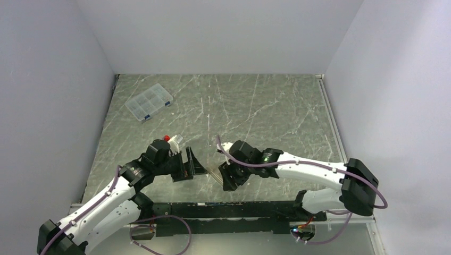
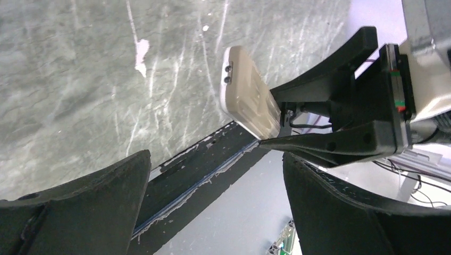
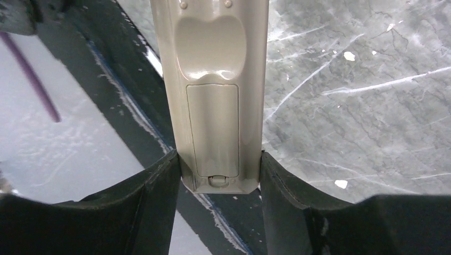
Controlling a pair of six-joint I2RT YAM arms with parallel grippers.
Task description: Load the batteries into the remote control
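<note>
My right gripper is shut on the remote control and grips its lower end by the sides, above the table's near edge. The remote's plain beige back faces the right wrist camera, with the battery cover closed. The remote also shows in the left wrist view and as a thin beige strip in the top view. My left gripper is open and empty, just left of the remote, not touching it. Small red and silvery pieces, apparently the batteries, lie behind my left wrist, partly hidden.
A clear compartmented plastic box lies at the back left of the marbled table. A black rail runs along the near edge under both grippers. White walls close in the table on three sides.
</note>
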